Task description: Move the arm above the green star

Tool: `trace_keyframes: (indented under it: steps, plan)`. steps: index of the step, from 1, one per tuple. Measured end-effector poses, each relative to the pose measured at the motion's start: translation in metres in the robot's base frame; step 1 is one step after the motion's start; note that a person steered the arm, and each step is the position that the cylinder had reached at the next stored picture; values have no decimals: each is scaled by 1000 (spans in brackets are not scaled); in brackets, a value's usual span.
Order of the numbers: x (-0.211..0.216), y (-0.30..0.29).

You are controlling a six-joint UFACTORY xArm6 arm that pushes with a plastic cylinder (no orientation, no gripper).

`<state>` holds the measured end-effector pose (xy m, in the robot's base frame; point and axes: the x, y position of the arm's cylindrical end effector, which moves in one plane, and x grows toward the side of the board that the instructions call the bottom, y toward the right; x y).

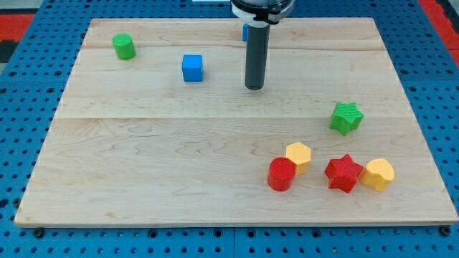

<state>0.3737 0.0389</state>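
Note:
The green star (346,117) lies at the view's right, about mid-height on the wooden board (143,179). My tip (254,87) is the lower end of a dark rod in the upper middle of the board. It stands well to the left of the green star and somewhat higher in the view, apart from it. The nearest block to my tip is the blue cube (192,68), to its left. No block touches my tip.
A green cylinder (124,46) sits at the top left. A blue block (245,31) is partly hidden behind the rod. At the bottom right lie a red cylinder (282,174), a yellow hexagon (298,155), a red star (343,173) and a yellow heart (378,174).

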Motion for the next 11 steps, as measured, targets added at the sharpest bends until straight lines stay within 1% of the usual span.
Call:
trace_keyframes:
  steps: [6,7,10,11]
  plan:
    - [0,3]
    - [0,14]
    - [6,127]
    - [6,149]
